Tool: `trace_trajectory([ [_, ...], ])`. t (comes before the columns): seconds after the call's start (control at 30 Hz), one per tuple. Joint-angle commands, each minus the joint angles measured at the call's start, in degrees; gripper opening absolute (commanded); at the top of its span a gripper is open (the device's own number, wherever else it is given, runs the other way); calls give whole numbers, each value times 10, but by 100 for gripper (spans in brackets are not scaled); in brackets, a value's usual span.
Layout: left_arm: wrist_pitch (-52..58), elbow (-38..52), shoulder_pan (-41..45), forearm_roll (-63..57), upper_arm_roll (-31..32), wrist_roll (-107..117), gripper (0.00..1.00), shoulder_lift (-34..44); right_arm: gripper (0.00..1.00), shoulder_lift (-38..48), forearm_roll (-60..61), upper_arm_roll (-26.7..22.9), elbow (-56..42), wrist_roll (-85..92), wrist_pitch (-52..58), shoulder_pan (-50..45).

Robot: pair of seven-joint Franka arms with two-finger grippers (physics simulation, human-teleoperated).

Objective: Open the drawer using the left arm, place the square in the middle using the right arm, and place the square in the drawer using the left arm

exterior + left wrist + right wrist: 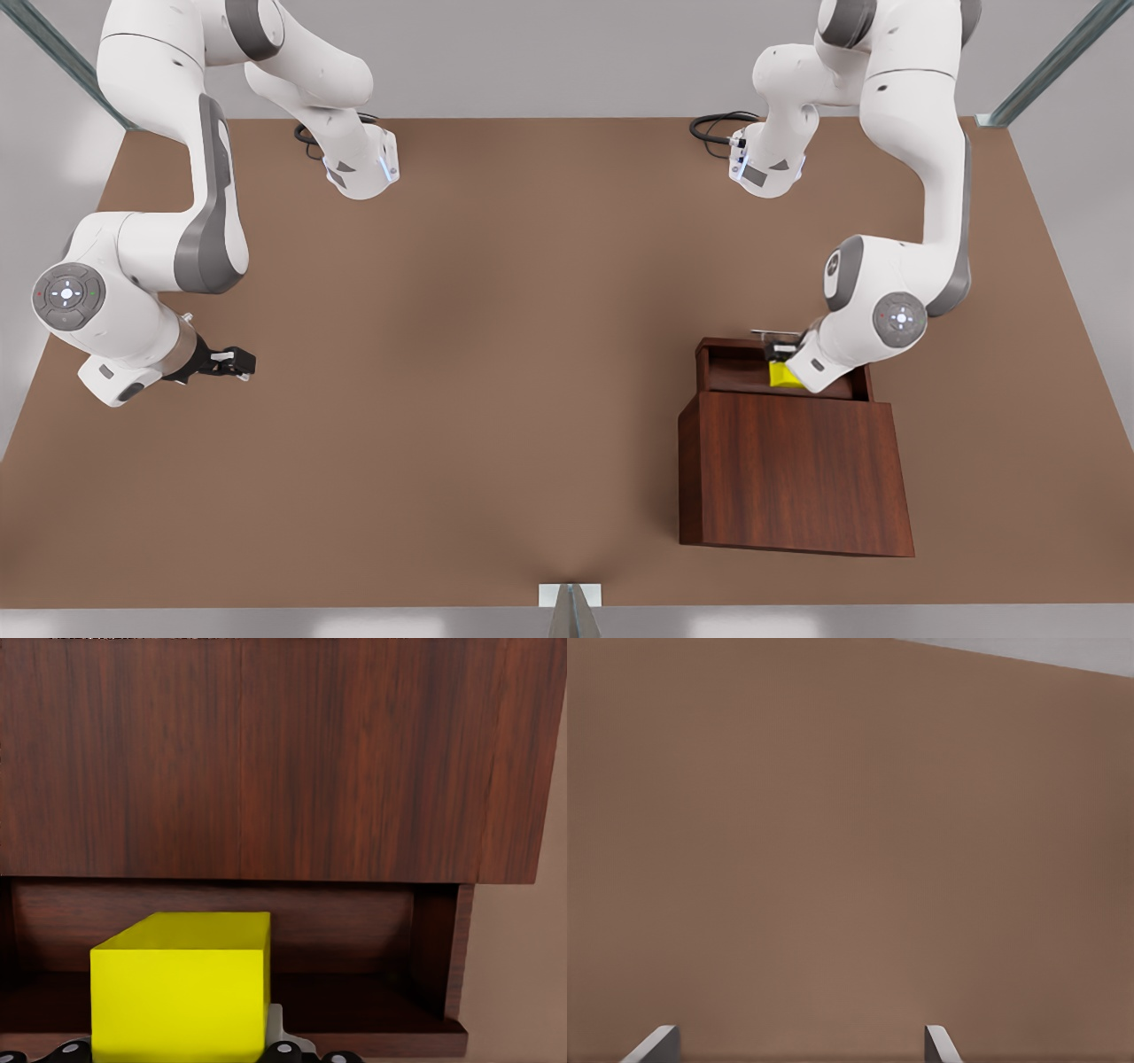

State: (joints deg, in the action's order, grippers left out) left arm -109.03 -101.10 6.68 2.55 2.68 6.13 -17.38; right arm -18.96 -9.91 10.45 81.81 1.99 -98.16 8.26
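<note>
The dark wood cabinet (793, 470) stands at the front view's right, and its drawer (731, 368) is pulled out toward the arms' bases, the silver handle (764, 334) at its far end. My left gripper (783, 358) reaches down into the open drawer, shut on the yellow square (784, 376). In the left wrist view the square (182, 988) sits close up in front of the drawer's inner wall (354, 930); its underside is hidden. My right gripper (243, 363) waits open over bare tabletop at the front view's left, its fingertips (656, 1045) wide apart.
The brown tabletop (496, 372) stretches between the two arms. Both arm bases (363, 168) stand at the far edge with black cables beside them. Metal frame posts rise at the corners, and a bracket (570, 595) sits at the near edge.
</note>
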Motion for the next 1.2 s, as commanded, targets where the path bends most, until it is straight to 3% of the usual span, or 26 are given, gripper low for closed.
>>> trace_trajectory([
  [0.0, -17, 0, -4, 4, -1, 20, 73, -1, 100, 1, 0, 0, 0, 0, 0, 0],
  [0.37, -13, -4, -11, 3, -2, 20, 75, -13, 100, -5, 2, -3, -12, -2, -10, -4],
  [0.4, -12, -4, -10, 2, -12, 20, 100, -13, 100, -5, 2, -3, -12, -3, -10, -4],
  [0.63, 24, 0, -5, 2, -8, 20, 100, 10, 100, -16, 2, -1, -48, -1, -12, -13],
  [0.83, 230, 191, -7, -3, 6, 18, 100, 21, 100, -16, -5, -4, -49, 6, -7, -4],
  [0.97, 243, 190, -6, -3, 7, 18, 100, 67, 100, -16, 1, 1, -47, 5, -5, -22],
  [1.17, 252, 189, -6, -3, 7, 18, 100, 69, 100, -17, -2, 0, -48, 1, -7, -31],
])
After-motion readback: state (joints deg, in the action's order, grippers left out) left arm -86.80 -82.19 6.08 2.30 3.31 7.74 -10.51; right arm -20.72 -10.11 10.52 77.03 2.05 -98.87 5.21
